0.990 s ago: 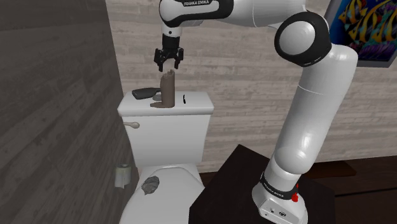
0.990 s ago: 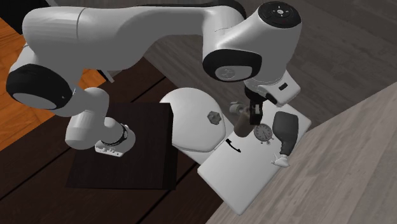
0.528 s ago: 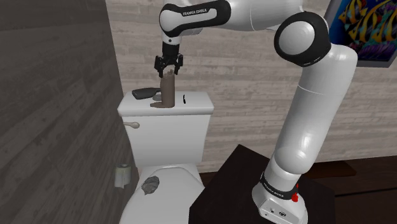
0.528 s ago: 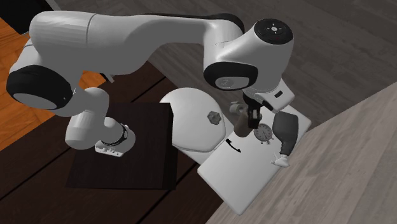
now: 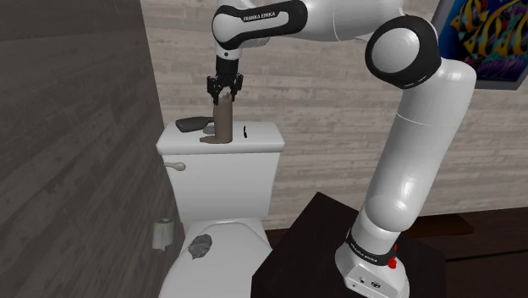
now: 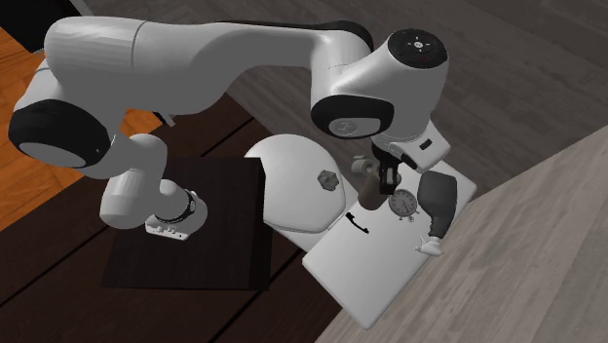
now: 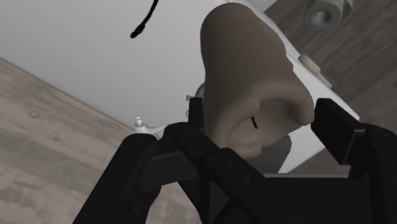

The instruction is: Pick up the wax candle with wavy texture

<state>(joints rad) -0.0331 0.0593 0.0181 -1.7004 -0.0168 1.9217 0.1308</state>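
Observation:
A tall brown wavy candle (image 5: 222, 124) stands upright on the white toilet tank lid (image 5: 264, 135), near that lid's middle in the shoulder view. My black gripper (image 5: 225, 93) comes straight down onto the candle's top and is still open around it. In the wrist view the candle (image 7: 245, 76) sits between the two fingers (image 7: 184, 137), which stand open on either side of it, with my gripper (image 7: 264, 130) around its upper end. From the second exterior view the hand covers most of the candle (image 6: 370, 198); the gripper (image 6: 387, 181) sits over it.
A dark flat object (image 5: 193, 124) lies just behind the candle, a small black curved piece (image 5: 244, 130) beside it. A little round dial (image 6: 402, 204) rests close by. A grey lump (image 5: 200, 245) sits on the toilet lid below. The wall rises right behind the tank.
The gripper dropped from above the candle onto its top, and its fingers stayed spread apart, now on either side of the candle. The candle has stayed in place.

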